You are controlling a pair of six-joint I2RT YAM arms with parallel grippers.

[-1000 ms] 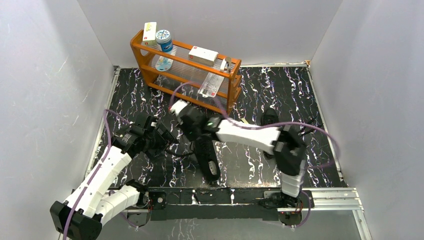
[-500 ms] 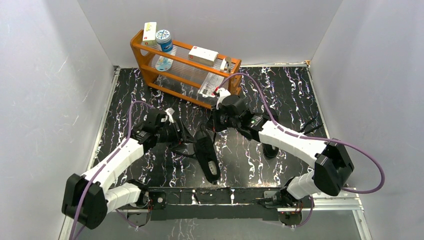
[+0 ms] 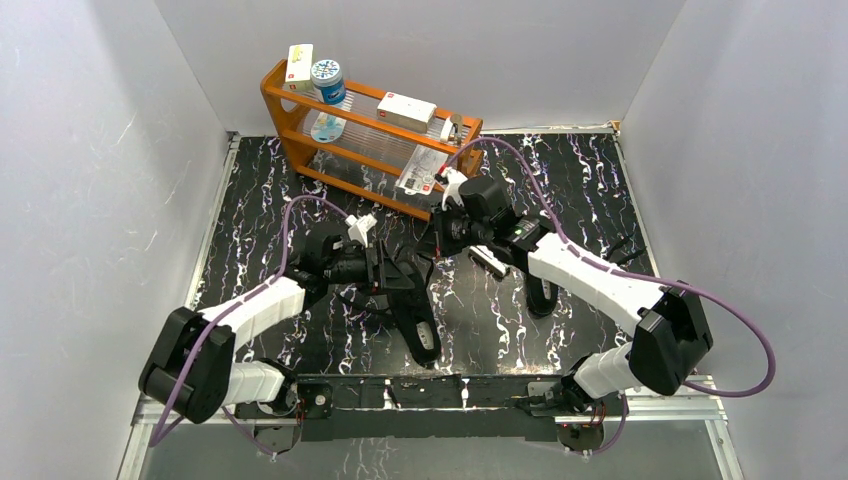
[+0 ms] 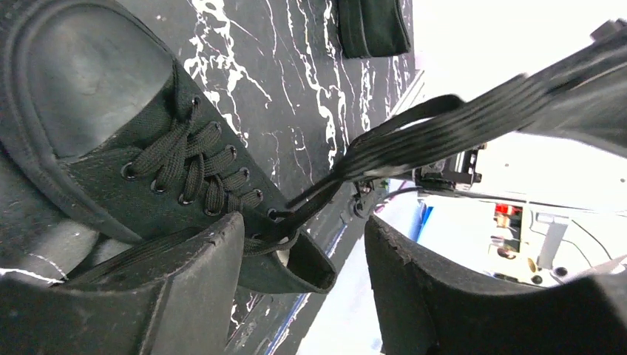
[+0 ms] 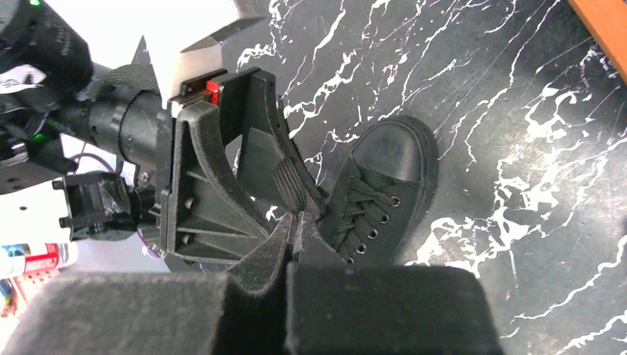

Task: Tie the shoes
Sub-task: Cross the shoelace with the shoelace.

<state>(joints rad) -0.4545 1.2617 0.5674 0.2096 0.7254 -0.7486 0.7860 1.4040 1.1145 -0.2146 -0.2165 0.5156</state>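
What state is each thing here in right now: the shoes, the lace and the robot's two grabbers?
Near shoe: upright on the table, laced, no bow.
Lace: pulled taut away from the near shoe.
Right end effector: shut on the lace.
Left end effector: open, holding nothing.
Far shoe: on the table, partly hidden.

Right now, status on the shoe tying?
Right gripper shut on lace, taut off shoe. Left gripper open beside that lace. No knot yet; nothing seen blocking.

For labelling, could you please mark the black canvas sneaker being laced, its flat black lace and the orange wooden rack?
Black canvas sneaker [image 4: 89, 66]: left wrist, toe cap.
Flat black lace [image 4: 458, 126]: left wrist, taut middle.
Orange wooden rack [image 3: 275, 100]: top external, left end.
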